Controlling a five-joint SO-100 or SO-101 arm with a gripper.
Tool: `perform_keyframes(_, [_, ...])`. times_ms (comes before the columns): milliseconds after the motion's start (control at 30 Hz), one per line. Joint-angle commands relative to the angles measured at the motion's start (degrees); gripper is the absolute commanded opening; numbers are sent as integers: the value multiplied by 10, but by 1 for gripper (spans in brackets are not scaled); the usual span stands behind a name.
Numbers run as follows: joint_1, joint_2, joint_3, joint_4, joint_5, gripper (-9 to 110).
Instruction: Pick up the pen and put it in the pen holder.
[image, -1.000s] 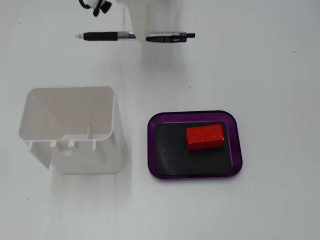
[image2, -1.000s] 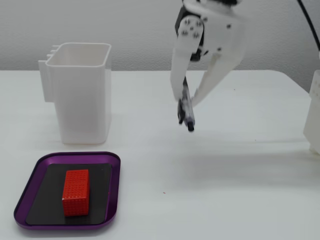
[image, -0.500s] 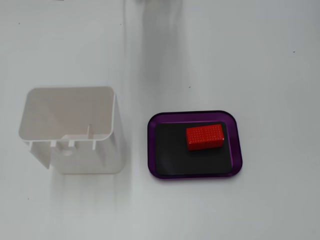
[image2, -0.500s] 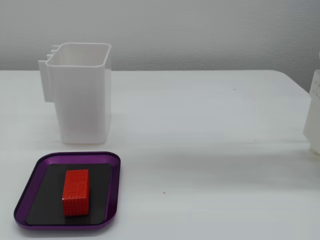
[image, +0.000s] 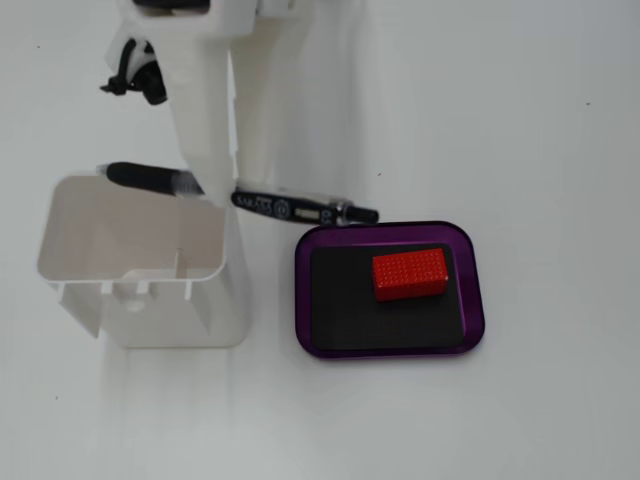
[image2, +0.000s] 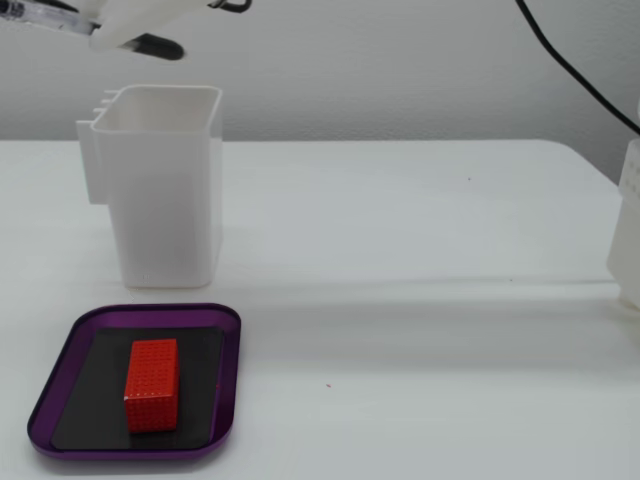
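In a fixed view my white gripper (image: 213, 189) reaches down from the top edge and is shut on the pen (image: 290, 208). The pen lies level across the far right corner of the pen holder (image: 200, 305), its black front section to the left and its clip end toward the purple tray. In the other fixed view the gripper (image2: 112, 35) and the pen (image2: 158, 46) hang at the top left, a little above the open rim of the tall white pen holder (image2: 165, 200). The holder stands upright.
A flat purple tray (image: 306, 300) with a black mat carries a red block (image: 409, 274) right beside the holder, and both the tray (image2: 225, 400) and the block (image2: 152, 384) show in front of the holder in the other fixed view. A white object (image2: 628, 225) stands at that view's right edge. A black cable (image2: 570, 65) hangs at the upper right.
One second ago the gripper held the pen well away from the holder. Half a second ago it was out of one view and barely in the other. Now it holds the pen above the holder's rim.
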Motion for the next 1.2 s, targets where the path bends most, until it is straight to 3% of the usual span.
perform_keyframes(0, [-2, -25, -72, -4, 4, -1])
perform_keyframes(800, [14, -69, -80, 29, 47, 0])
perform_keyframes(1167, [20, -69, -88, 75, 40, 8])
